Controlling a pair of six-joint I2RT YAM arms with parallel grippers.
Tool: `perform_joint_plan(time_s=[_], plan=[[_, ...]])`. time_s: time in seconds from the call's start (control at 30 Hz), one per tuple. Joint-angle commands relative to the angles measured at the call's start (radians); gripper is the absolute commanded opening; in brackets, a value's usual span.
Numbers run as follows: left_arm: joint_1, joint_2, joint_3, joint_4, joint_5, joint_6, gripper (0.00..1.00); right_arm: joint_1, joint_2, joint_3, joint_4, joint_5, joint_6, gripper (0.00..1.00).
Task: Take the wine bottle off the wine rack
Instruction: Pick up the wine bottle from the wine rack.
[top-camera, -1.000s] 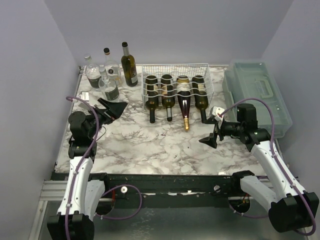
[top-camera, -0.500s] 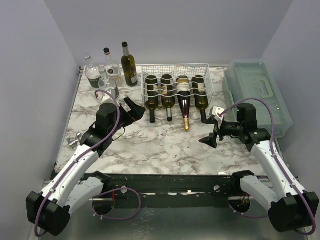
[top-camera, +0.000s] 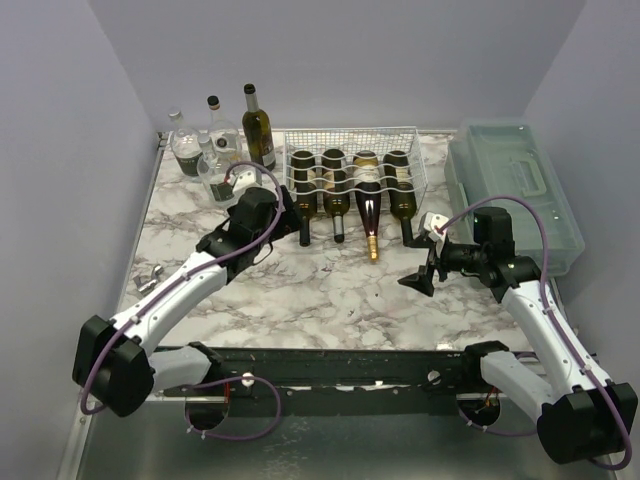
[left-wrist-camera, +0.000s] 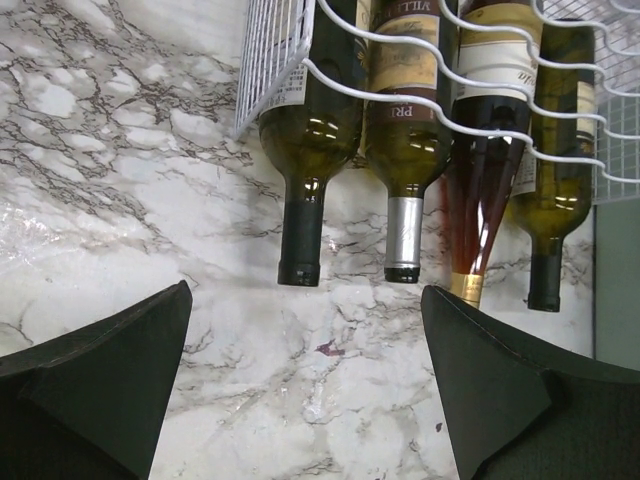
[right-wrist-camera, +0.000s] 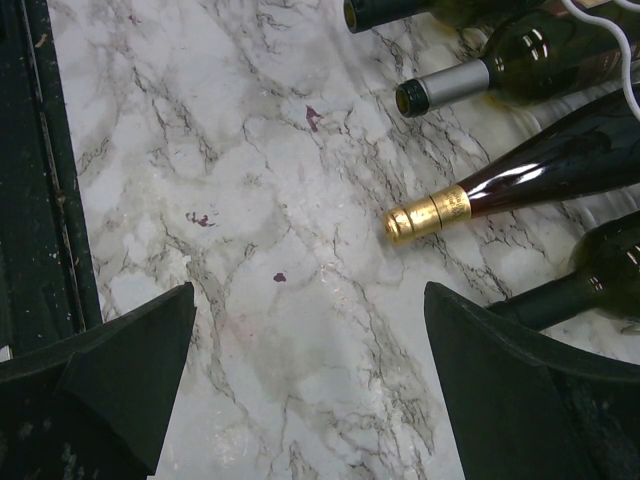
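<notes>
Both open, empty. The left gripper sat just left of the black-capped neck of the dark-green glass wine bottle, which lay in the leftmost cradle of the white wire-grid wine rack, upper centre in top view. Best approach was straight fwd: straddle neck, close near shoulder, pull along axis w/o snagging wire. The right gripper hung lower right of rack.

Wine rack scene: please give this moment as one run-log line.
left claw: open, facing the bottles | right claw: open, over table | wine rack: four bottles lying inside | held: nothing
</notes>
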Motion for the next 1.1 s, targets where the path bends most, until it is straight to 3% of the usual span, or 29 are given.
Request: perform_joint_plan(time_s=[0.0, 0.3, 0.6, 0.9, 1.07], plan=[[-0.018, 0.083, 0.07, -0.009, -0.051, 0.041, 0.99, -0.004, 0.003, -0.005, 0.014, 0.017, 0.001, 0.99], [-0.027, 0.265, 0.179, 0.004, -0.034, 0.119, 0.98, -0.005, 0.004, -0.006, 0.013, 0.018, 0.001, 1.0], [-0.028, 0.471, 0.271, 0.021, -0.044, 0.183, 0.92, -0.005, 0.004, -0.006, 0.013, 0.023, -0.001, 1.0], [-0.025, 0.624, 0.342, 0.021, -0.018, 0.19, 0.71, -0.005, 0.004, -0.004, 0.011, 0.022, -0.004, 0.99], [-0.012, 0.666, 0.36, 0.024, 0.037, 0.186, 0.67, -0.005, 0.003, -0.004, 0.011, 0.024, -0.005, 1.0]])
